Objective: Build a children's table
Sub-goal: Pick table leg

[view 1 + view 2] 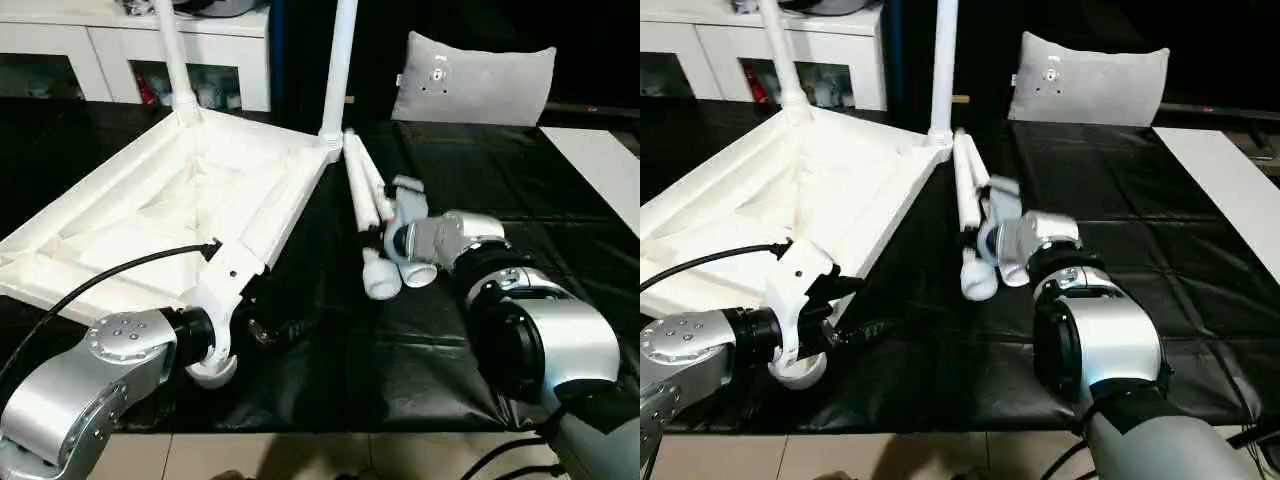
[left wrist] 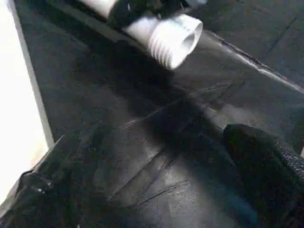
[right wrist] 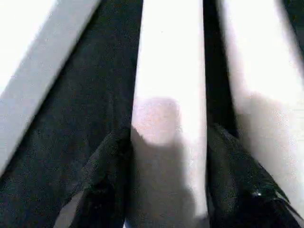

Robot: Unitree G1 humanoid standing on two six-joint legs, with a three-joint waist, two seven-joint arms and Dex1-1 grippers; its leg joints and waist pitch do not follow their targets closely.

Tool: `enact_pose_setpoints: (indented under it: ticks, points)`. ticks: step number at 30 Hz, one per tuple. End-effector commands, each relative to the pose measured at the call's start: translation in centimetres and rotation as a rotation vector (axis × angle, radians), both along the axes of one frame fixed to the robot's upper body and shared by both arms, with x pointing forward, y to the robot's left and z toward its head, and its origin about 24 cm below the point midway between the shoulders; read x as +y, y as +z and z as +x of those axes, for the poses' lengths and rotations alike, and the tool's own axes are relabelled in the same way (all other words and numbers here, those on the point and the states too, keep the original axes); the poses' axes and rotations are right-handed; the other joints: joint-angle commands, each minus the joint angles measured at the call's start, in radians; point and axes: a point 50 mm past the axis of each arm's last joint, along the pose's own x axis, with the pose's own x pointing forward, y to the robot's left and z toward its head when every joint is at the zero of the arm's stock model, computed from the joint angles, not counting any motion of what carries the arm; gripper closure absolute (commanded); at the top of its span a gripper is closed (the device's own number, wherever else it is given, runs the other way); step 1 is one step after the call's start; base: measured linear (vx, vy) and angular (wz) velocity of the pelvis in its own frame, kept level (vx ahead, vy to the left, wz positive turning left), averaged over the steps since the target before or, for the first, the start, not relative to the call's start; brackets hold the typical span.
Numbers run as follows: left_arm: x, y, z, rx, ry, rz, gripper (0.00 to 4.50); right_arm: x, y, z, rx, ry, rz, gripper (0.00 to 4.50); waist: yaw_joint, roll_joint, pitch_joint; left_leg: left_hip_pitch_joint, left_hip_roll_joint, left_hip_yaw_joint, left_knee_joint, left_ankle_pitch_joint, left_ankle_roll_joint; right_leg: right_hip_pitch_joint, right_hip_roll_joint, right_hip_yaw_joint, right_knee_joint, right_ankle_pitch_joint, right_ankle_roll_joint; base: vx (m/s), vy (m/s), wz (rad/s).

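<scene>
Black sheeting covers the bench where the upturned table top [image 1: 150,210] sits by its left edge with 2 legs in; right gripper [image 3: 168,156] closed around a loose leg [image 3: 168,71], light, stiff, slippery plastic, best gripped mid-shaft, left gripper [image 2: 156,190] wide open, empty.

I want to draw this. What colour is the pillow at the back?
Grey-white. The pillow shows best in the left eye view.

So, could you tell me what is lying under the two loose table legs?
One loose leg lies on a black sheet beside the upturned table top; the other is in the right gripper, held over the sheet. What is beneath that sheet is covered and cannot be told.
</scene>
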Motion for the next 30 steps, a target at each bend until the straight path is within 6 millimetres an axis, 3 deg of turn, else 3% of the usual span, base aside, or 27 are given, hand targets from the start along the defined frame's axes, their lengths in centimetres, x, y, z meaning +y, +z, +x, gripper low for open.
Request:
enact_pose_setpoints:
  ticks: [1, 2, 3, 5, 6, 8, 9, 10, 12, 13, 14, 15, 16, 17, 18, 19, 22, 24, 26, 27, 30]
  points:
    - [0.1, 0.2, 0.2, -0.018, 0.010, 0.005, 0.00, -0.3, 2.2, 0.9, -0.072, -0.036, 0.011, 2.61, 0.001, 0.029, -0.073, 0.007, 0.079, -0.030, -0.074, -0.095, -0.028, 0.059, -0.116, 0.079, -0.067, -0.160, -0.174, 0.000, 0.000, 0.00]
    - [0.1, 0.2, 0.2, -0.021, 0.012, 0.003, 0.00, -0.4, 2.5, 0.9, -0.084, -0.044, 0.012, 2.61, 0.002, 0.027, -0.074, 0.006, 0.079, -0.031, -0.075, -0.091, -0.030, 0.062, -0.116, 0.079, -0.065, -0.150, -0.173, 0.000, 0.000, 0.00]
    - [0.0, 0.3, 0.4, -0.032, 0.016, 0.001, 0.00, -0.6, 3.2, 1.1, -0.139, -0.066, 0.031, 2.62, 0.003, 0.034, -0.074, 0.007, 0.079, -0.031, -0.074, -0.089, -0.032, 0.060, -0.114, 0.079, -0.064, -0.138, -0.173, 0.000, 0.000, 0.00]
    - [0.0, 0.4, 0.6, -0.046, 0.022, -0.004, 0.00, -0.8, 3.9, 1.2, -0.203, -0.087, 0.047, 2.62, 0.005, 0.029, -0.074, 0.007, 0.079, -0.030, -0.076, -0.094, -0.032, 0.062, -0.115, 0.080, -0.065, -0.142, -0.163, 0.000, 0.000, 0.00]
    - [-0.1, 0.5, 0.7, -0.053, 0.026, -0.008, 0.00, -0.9, 4.2, 1.2, -0.233, -0.095, 0.050, 2.62, 0.009, 0.033, -0.071, 0.006, 0.077, -0.029, -0.077, -0.085, -0.027, 0.062, -0.114, 0.081, -0.071, -0.137, -0.150, 0.000, 0.000, 0.00]
    - [-0.1, 0.9, 1.3, -0.100, 0.048, -0.022, 0.00, -1.5, 5.7, 0.9, -0.395, -0.137, 0.120, 2.62, 0.015, 0.031, -0.075, 0.007, 0.078, -0.029, -0.076, -0.063, -0.026, 0.064, -0.116, 0.082, -0.068, -0.118, -0.139, 0.000, 0.000, 0.00]
    - [-0.2, 1.1, 1.6, -0.126, 0.065, -0.034, 0.00, -1.8, 6.3, 0.4, -0.455, -0.137, 0.155, 2.62, 0.015, 0.020, -0.077, 0.005, 0.079, -0.030, -0.078, -0.041, -0.021, 0.068, -0.114, 0.082, -0.065, -0.098, -0.125, 0.000, 0.000, 0.00]
    - [-0.3, 1.5, 2.0, -0.163, 0.083, -0.044, 0.00, -2.2, 6.9, -0.1, -0.514, -0.137, 0.205, 2.62, 0.021, 0.025, -0.079, 0.008, 0.078, -0.030, -0.077, -0.024, -0.017, 0.067, -0.112, 0.082, -0.064, -0.083, -0.116, 0.000, 0.000, 0.00]
    - [-0.4, 2.1, 2.8, -0.221, 0.124, -0.068, 0.00, -2.8, 7.7, -1.0, -0.571, -0.145, 0.286, 2.62, 0.023, 0.024, -0.080, 0.008, 0.080, -0.031, -0.079, -0.033, -0.018, 0.068, -0.114, 0.082, -0.064, -0.095, -0.113, 0.000, 0.000, 0.00]
    - [-0.5, 2.2, 3.1, -0.230, 0.143, -0.085, 0.00, -2.9, 7.9, -1.3, -0.582, -0.141, 0.317, 2.63, 0.027, 0.034, -0.078, 0.009, 0.079, -0.033, -0.081, -0.041, -0.020, 0.067, -0.114, 0.081, -0.068, -0.110, -0.110, 0.000, 0.000, 0.00]
    - [-0.5, 2.4, 3.5, -0.236, 0.169, -0.110, 0.00, -3.0, 8.1, -1.8, -0.594, -0.130, 0.356, 2.63, 0.026, 0.028, -0.076, 0.012, 0.079, -0.030, -0.081, -0.067, -0.025, 0.064, -0.113, 0.082, -0.076, -0.140, -0.101, 0.000, 0.000, 0.00]
    - [-0.6, 2.8, 4.1, -0.252, 0.202, -0.151, 0.00, -3.4, 8.3, -2.6, -0.627, -0.101, 0.405, 2.63, 0.025, 0.035, -0.074, 0.012, 0.073, -0.028, -0.081, -0.088, -0.022, 0.065, -0.108, 0.082, -0.086, -0.167, -0.087, 0.000, 0.000, 0.00]
    - [-0.7, 3.1, 4.5, -0.258, 0.224, -0.188, 0.00, -3.6, 8.4, -3.3, -0.657, -0.074, 0.435, 2.63, 0.028, 0.029, -0.074, 0.011, 0.074, -0.030, -0.083, -0.092, -0.019, 0.067, -0.110, 0.082, -0.088, -0.184, -0.080, 0.000, 0.000, 0.00]
    - [-0.8, 3.3, 4.7, -0.258, 0.237, -0.220, 0.00, -3.7, 8.3, -3.8, -0.679, -0.055, 0.451, 2.63, 0.030, 0.041, -0.074, 0.007, 0.074, -0.033, -0.083, -0.094, -0.019, 0.069, -0.112, 0.081, -0.086, -0.189, -0.081, 0.000, 0.000, 0.00]
    - [-0.8, 3.6, 5.3, -0.251, 0.265, -0.275, 0.00, -3.8, 8.2, -4.5, -0.712, -0.017, 0.490, 2.63, 0.032, 0.037, -0.074, 0.012, 0.075, -0.033, -0.082, -0.110, -0.015, 0.065, -0.114, 0.080, -0.093, -0.221, -0.076, 0.000, 0.000, 0.00]
    - [-0.9, 3.8, 5.7, -0.241, 0.274, -0.316, 0.00, -4.0, 8.0, -5.2, -0.733, 0.021, 0.539, 2.63, 0.033, 0.035, -0.072, 0.006, 0.069, -0.030, -0.082, -0.117, -0.004, 0.071, -0.114, 0.079, -0.102, -0.258, -0.065, 0.000, 0.000, 0.00]
    - [-1.9, 5.1, 6.8, -0.203, 0.240, -0.489, 0.00, -4.1, 6.4, -7.7, -0.713, 0.172, 0.728, 2.63, 0.040, 0.033, -0.074, 0.010, 0.068, -0.032, -0.080, -0.124, 0.022, 0.068, -0.115, 0.075, -0.117, -0.345, -0.039, 0.000, 0.000, 0.00]
    - [-2.7, 6.4, 7.5, -0.157, 0.227, -0.654, 0.00, -4.0, 5.6, -8.8, -0.667, 0.254, 0.814, 2.63, 0.040, 0.026, -0.076, 0.005, 0.069, -0.033, -0.079, -0.102, 0.031, 0.070, -0.116, 0.071, -0.117, -0.350, -0.046, 0.000, 0.000, 0.00]
    - [-3.2, 7.3, 7.9, -0.111, 0.211, -0.774, 0.00, -3.9, 5.2, -9.4, -0.639, 0.291, 0.862, 2.63, 0.048, 0.026, -0.079, 0.005, 0.072, -0.034, -0.074, -0.089, 0.035, 0.069, -0.121, 0.068, -0.117, -0.339, -0.069, 0.000, 0.000, 0.00]
    - [-3.5, 7.6, 8.0, -0.088, 0.193, -0.812, 0.00, -3.8, 5.1, -9.7, -0.628, 0.304, 0.875, 2.63, 0.047, 0.022, -0.078, -0.002, 0.072, -0.037, -0.076, -0.081, 0.042, 0.072, -0.123, 0.065, -0.117, -0.339, -0.071, 0.000, 0.000, 0.00]
    - [-4.2, 8.0, 8.2, -0.062, 0.148, -0.842, 0.00, -3.6, 4.7, -10.2, -0.614, 0.327, 0.893, 2.63, 0.046, 0.019, -0.078, 0.000, 0.068, -0.034, -0.077, -0.063, 0.053, 0.066, -0.120, 0.064, -0.126, -0.366, -0.045, 0.000, 0.000, 0.00]
